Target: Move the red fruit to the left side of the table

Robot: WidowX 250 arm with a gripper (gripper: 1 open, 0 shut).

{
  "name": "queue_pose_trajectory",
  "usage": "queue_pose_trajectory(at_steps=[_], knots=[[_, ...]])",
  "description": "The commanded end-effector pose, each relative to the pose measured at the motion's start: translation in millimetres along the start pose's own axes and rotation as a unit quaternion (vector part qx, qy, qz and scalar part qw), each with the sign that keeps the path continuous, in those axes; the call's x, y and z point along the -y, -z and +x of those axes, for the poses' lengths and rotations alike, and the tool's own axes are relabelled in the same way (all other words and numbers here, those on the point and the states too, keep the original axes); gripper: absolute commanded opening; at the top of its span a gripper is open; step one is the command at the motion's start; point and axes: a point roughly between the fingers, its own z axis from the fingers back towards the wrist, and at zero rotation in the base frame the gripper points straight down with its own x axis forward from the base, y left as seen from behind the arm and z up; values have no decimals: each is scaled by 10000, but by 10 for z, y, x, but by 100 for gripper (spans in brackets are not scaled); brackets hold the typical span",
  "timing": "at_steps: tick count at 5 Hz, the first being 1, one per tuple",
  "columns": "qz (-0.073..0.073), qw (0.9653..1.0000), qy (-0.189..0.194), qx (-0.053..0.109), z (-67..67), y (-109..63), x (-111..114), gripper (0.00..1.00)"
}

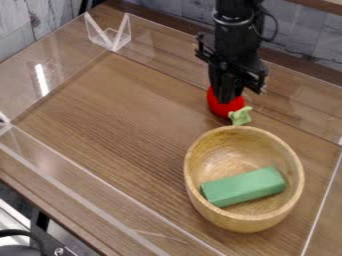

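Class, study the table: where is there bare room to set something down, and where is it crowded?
The widest bare patch of table lies between the clear stand and the wooden bowl. Another smaller patch borders the bowl's far-right side. It is crowded where the gripper meets the red fruit, just beyond the bowl.

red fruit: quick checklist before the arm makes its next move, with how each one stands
1. Gripper over the red fruit: ok, its lower end overlaps the fruit in this view
2. Fingers properly seated around the fruit: cannot tell, the gripper hides its upper part
3. Fruit off the tabletop: cannot tell from this single view
4. Fruit outside the wooden bowl: ok, it is beyond the rim
5. Green block out of the way: ok, it lies inside the bowl
6. Fruit on the left side of the table: not ok, it is right of the middle in the picture
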Motion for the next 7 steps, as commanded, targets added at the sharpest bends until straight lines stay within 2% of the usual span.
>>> queue_pose_trajectory(at_steps=[1, 2, 3, 4, 5, 6, 7], knots=[[220, 9989, -111, 404, -41, -301, -109, 0], [425, 9967, -411, 557, -178, -461, -318, 0], [570, 9945, -572, 662, -280, -619, -591, 0], [405, 9965, -156, 711, -124, -517, -300, 100], [257, 9970, 119, 720, -32, -346, -10, 100], [361, 9965, -99, 750, -167, -391, -242, 0], [458, 9951, -334, 805, -255, -498, -363, 0]])
